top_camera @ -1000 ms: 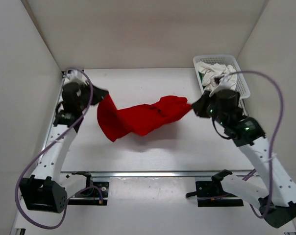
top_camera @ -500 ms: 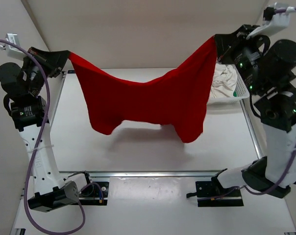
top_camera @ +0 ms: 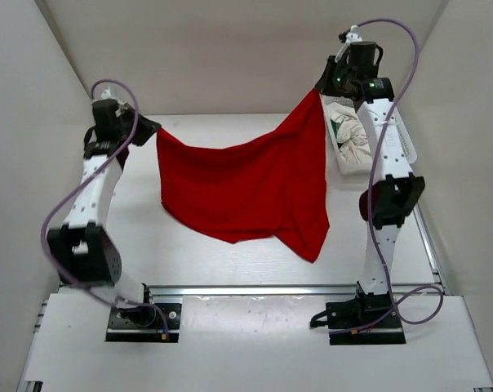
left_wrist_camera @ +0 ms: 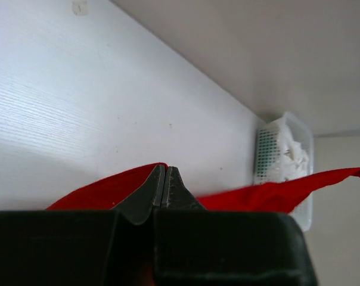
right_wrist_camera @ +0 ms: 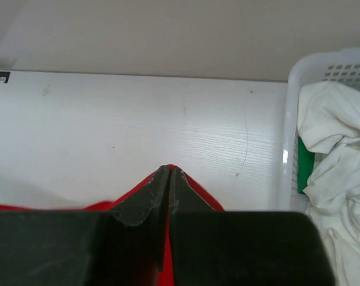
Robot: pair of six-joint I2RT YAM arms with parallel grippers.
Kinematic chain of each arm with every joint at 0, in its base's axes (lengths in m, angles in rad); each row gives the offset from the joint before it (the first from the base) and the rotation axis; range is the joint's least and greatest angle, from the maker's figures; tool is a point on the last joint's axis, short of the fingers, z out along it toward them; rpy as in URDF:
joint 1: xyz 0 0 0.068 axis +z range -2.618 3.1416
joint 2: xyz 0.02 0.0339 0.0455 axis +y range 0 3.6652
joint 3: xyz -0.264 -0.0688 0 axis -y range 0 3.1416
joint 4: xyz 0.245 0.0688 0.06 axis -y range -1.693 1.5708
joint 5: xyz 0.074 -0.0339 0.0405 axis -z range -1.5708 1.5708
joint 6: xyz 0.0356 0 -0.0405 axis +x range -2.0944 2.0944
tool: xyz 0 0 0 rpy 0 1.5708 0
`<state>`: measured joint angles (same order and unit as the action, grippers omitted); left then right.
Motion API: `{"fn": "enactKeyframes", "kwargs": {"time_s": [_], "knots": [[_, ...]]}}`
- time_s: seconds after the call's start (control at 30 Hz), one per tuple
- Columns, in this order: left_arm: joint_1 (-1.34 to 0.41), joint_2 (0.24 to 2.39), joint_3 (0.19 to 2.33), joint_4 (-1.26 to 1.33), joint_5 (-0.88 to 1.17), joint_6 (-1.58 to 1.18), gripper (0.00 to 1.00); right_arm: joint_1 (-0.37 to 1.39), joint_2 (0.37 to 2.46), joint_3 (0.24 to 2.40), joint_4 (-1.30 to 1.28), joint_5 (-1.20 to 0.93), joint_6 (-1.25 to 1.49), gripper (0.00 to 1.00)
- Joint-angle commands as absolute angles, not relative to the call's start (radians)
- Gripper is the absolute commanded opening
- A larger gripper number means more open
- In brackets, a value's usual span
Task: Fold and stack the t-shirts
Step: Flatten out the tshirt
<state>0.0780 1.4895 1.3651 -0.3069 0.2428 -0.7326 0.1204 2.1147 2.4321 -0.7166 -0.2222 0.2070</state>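
Closed tight on one top corner of the red t-shirt (top_camera: 246,184) with the left gripper (top_camera: 153,129), fingertips (left_wrist_camera: 150,190) pressed together in the left wrist view, red cloth fanned out to both sides below them. Gripped the opposite corner the same way with the right gripper (top_camera: 318,85), jaws pinched flat on a peak of red fabric in the right wrist view. Held the right corner higher than the left, and so hung the shirt slanted between the two arms, spread out above the table (top_camera: 222,131), with the longest fold drooped low at the right. Could not tell whether that lowest fold touched the tabletop. Hung just beside the white mesh basket (top_camera: 408,149) at the far right corner of the table, behind the raised right arm. Showed in that basket a crumpled white t-shirt (right_wrist_camera: 338,179), with a strip of the green t-shirt (right_wrist_camera: 304,162) tucked against the basket wall beneath it. Hid part of the basket from the top camera behind the right arm. Trailed purple cables (top_camera: 406,45) in loops off both wrists.
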Motion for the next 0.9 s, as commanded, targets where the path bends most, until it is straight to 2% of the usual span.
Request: {"fn": "enactKeyframes", "kwargs": {"time_s": [0.0,0.2,0.27,0.47,0.53,0.63,0.73,0.8,0.87], "knots": [[0.045,1.615,1.59,-0.279,0.216,-0.735,0.0,0.077,2.1,2.581,-0.571,-0.31,0.279,0.0],[0.109,1.704,1.906,-0.301,0.28,-0.796,0.0,0.072,1.927,2.527,-0.312,-0.244,0.318,0.0],[0.144,1.704,1.983,-0.299,0.288,-0.813,0.0,0.093,1.867,2.53,-0.302,-0.218,0.295,0.0],[0.215,1.677,2.042,-0.307,0.272,-0.787,0.0,0.117,1.792,2.467,-0.386,-0.196,0.265,0.0],[0.221,1.651,1.978,-0.285,0.282,-0.779,0.0,0.126,1.769,2.419,-0.434,-0.187,0.25,0.0],[0.227,1.557,1.76,-0.22,0.272,-0.77,0.0,0.153,1.697,2.249,-0.479,-0.143,0.212,0.0],[0.213,1.45,1.573,-0.167,0.261,-0.753,0.0,0.179,1.537,1.894,-0.402,-0.086,0.195,0.0],[0.213,1.353,1.369,-0.115,0.249,-0.746,0.0,0.187,1.397,1.598,-0.333,-0.087,0.23,0.0],[0.221,1.283,1.214,-0.094,0.229,-0.721,0.0,0.186,1.298,1.391,-0.299,-0.107,0.265,0.0]]}}
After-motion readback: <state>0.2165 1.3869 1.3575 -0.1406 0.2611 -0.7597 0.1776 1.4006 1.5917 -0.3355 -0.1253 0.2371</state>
